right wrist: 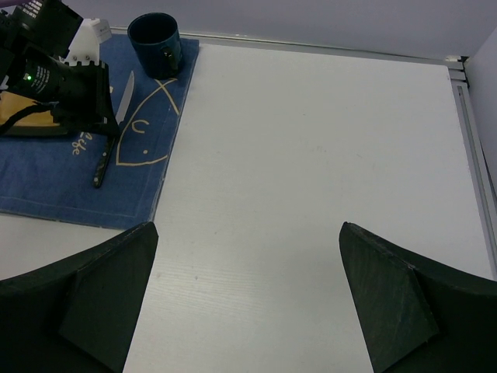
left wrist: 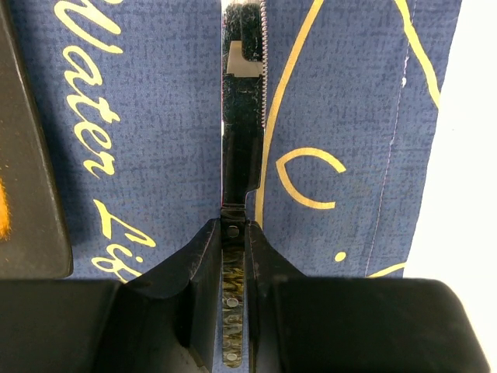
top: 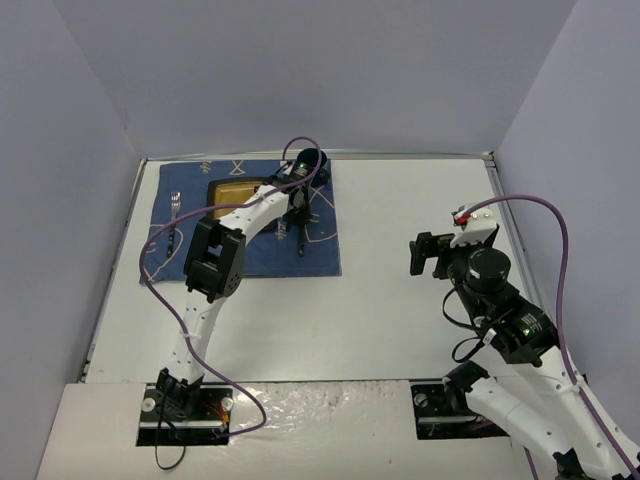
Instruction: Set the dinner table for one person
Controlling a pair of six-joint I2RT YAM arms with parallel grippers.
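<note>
**Counter (top: 400,290):** White rectangular surface with a thin metal rim, extending beneath both arms. A blue cloth (top: 260,255) covers its far-left area.

**Left end effector (left wrist: 234,233):** Positioned over the cloth, not over bare counter. The jaws are narrow and clamped on the dark handle of a knife (left wrist: 242,116). The knife lies flat on the cloth, blade pointing away from the wrist.

**Right end effector (right wrist: 247,229):** Jaws spread wide, holding nothing. It sits above bare counter on the right half, well apart from the cloth.

**On the cloth:** mug (right wrist: 155,45) at the far right corner, fork (top: 175,207) near the left edge, dark-rimmed yellow square dish (top: 225,190) between fork and knife.
</note>
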